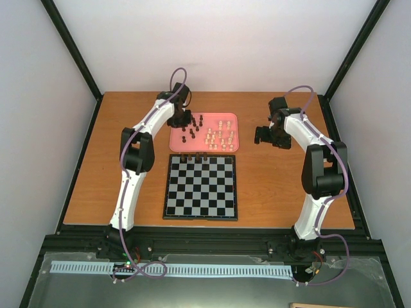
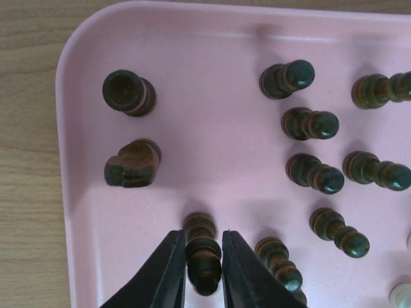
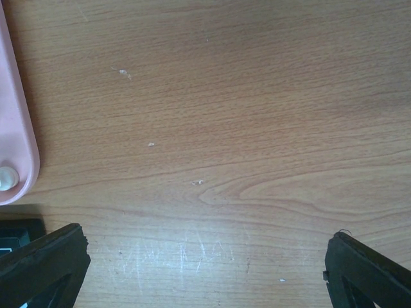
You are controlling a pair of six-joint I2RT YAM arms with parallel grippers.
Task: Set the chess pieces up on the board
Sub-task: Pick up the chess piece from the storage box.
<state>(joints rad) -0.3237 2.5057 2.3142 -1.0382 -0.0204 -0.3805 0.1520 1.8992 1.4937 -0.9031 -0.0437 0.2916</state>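
Left wrist view: left jaws closed against both sides of one dark piece standing in the pink tray, probably so it lifts upright. A neighbour stands just beside the grip. Most chess pieces are in the tray; a few line the far edge of the board. Right jaws gape wide over the bare wooden surface, apparently idle. White walls, black frame.

A robotics lab: black-framed enclosure around a wooden table with two arms.
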